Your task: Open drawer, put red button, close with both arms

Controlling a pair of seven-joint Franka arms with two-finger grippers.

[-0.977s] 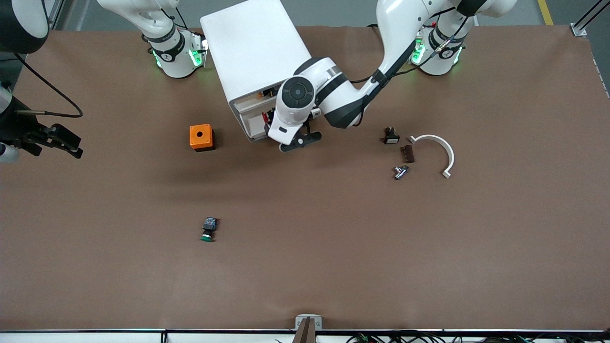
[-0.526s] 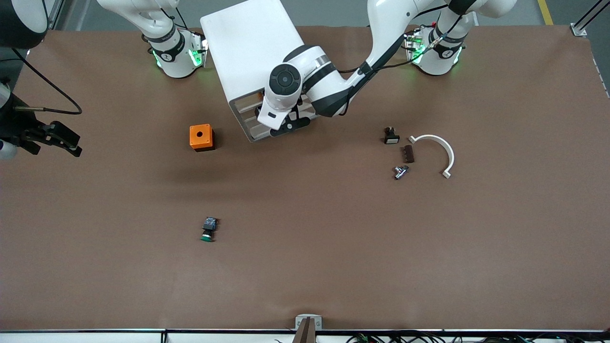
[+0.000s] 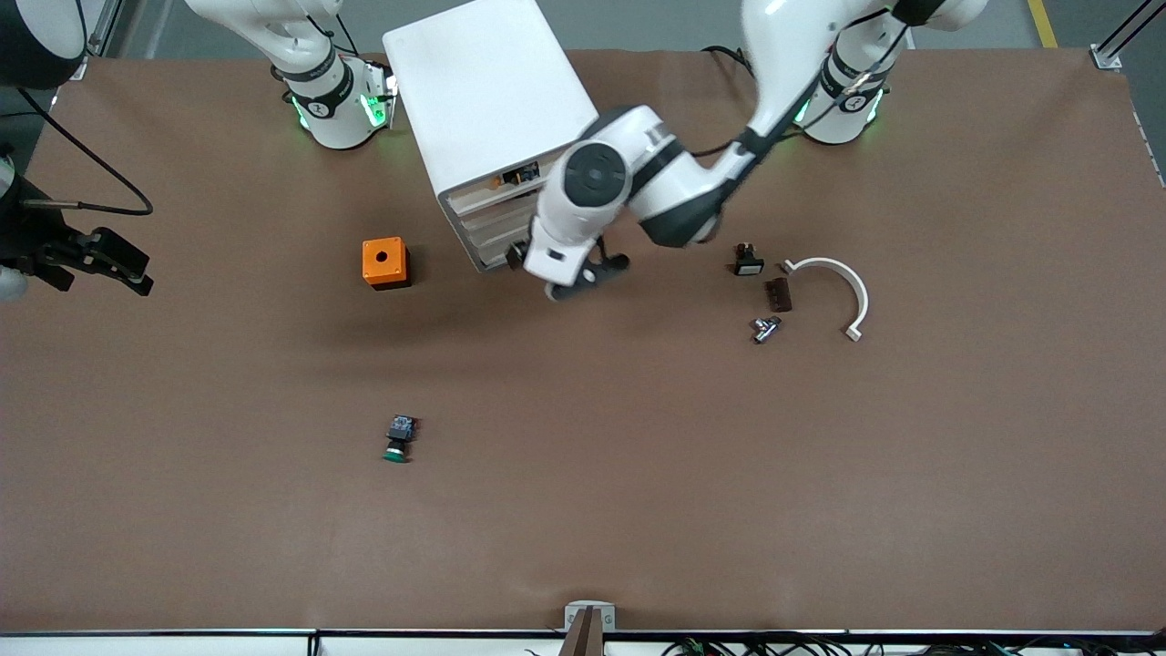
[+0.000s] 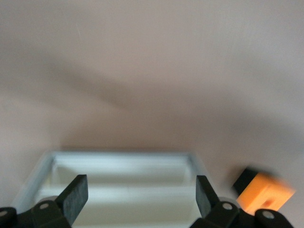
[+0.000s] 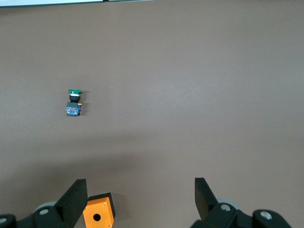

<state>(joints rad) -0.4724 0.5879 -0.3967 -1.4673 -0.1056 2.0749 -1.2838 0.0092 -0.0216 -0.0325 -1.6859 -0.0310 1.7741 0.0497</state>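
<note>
White cabinet (image 3: 487,109): small parts show in top drawer (image 3: 515,176). Left gripper (image 4: 137,199) released in front of it; right gripper (image 5: 137,202) spread, waiting over table's edge. Orange box (image 3: 385,262) beside cabinet, green button (image 3: 398,439) nearer the camera.

The left pincer (image 3: 574,278) has drawn back off the cabinet (image 3: 496,137) front, fingers spread.

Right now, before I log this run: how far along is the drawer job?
Nearly done, it seems. No red button shows on the table, only the green button, and the cabinet's drawers look pushed in. In hand: the left gripper, open and empty, is at the cabinet front. The right gripper, open, waits over its end of the table. Left: likely only retreating.
</note>
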